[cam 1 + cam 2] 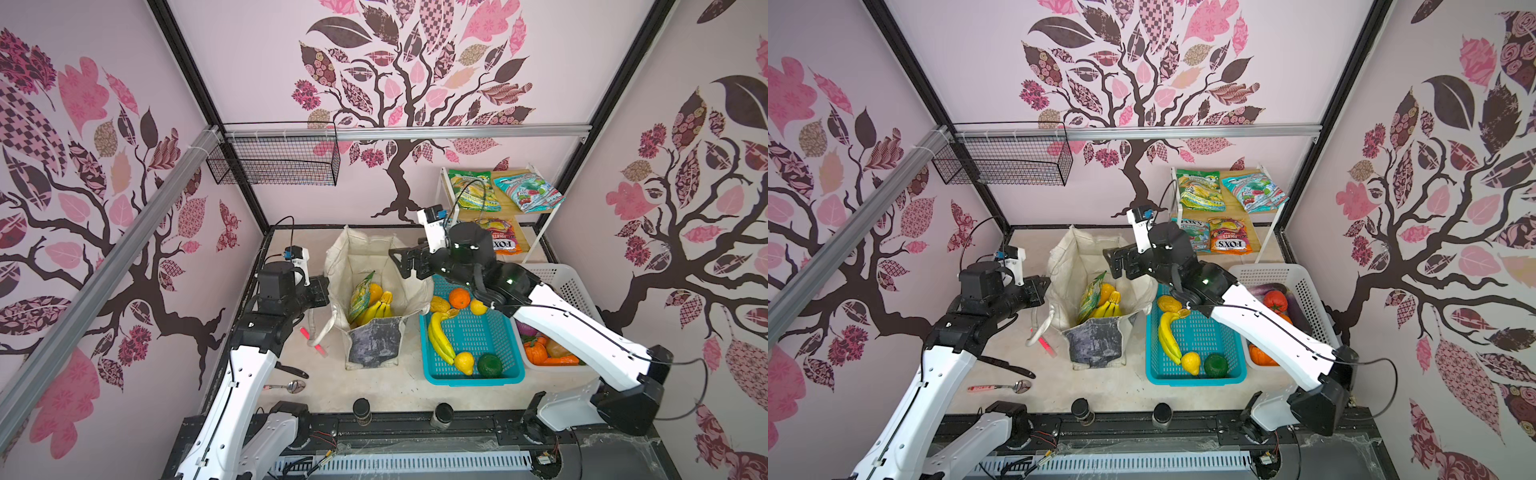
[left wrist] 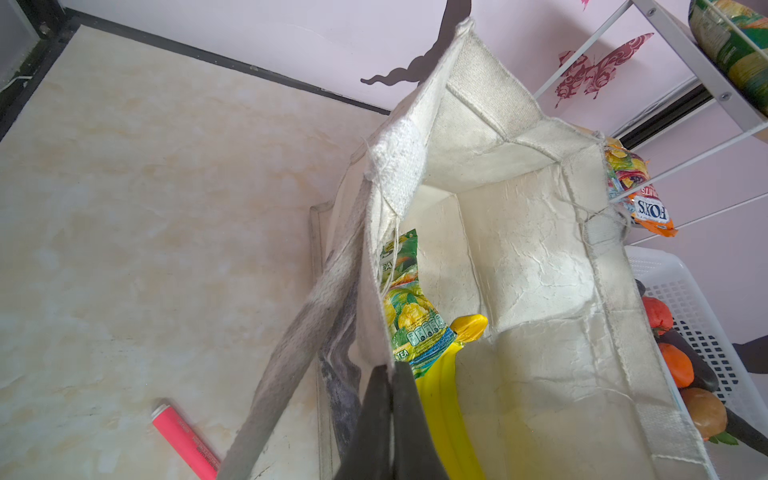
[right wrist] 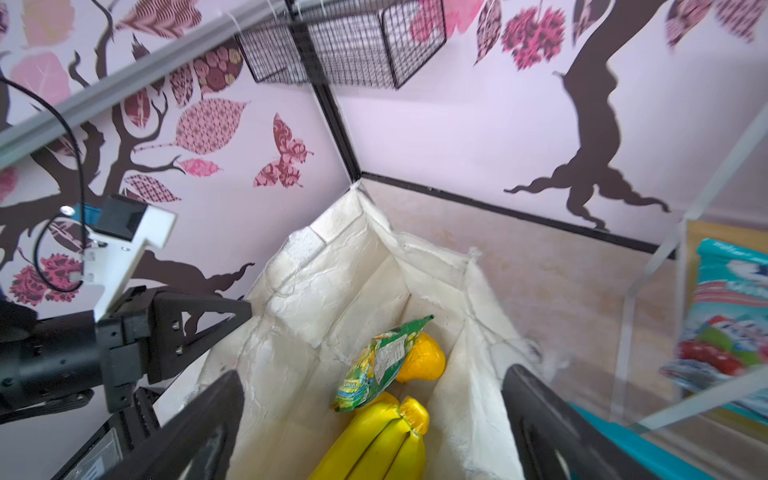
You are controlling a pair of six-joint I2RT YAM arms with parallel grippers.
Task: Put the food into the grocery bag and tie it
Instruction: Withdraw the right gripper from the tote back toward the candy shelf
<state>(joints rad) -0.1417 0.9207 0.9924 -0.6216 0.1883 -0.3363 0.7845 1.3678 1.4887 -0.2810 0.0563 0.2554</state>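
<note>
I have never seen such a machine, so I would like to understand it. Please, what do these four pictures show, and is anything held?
These are two white robot arms at a table, each ending in a black claw. Two pictures look down from two cameras above; two come from small cameras on the arms' wrists. In the middle stands a cream grocery bag with bananas and a green-yellow snack packet inside. Beside it a teal basket holds more toy fruit, and a white basket holds toy vegetables. More packets lie on a shelf at the back. The left claw is shut on the bag's rim. The right claw is wide open over the bag and holds nothing.
</note>
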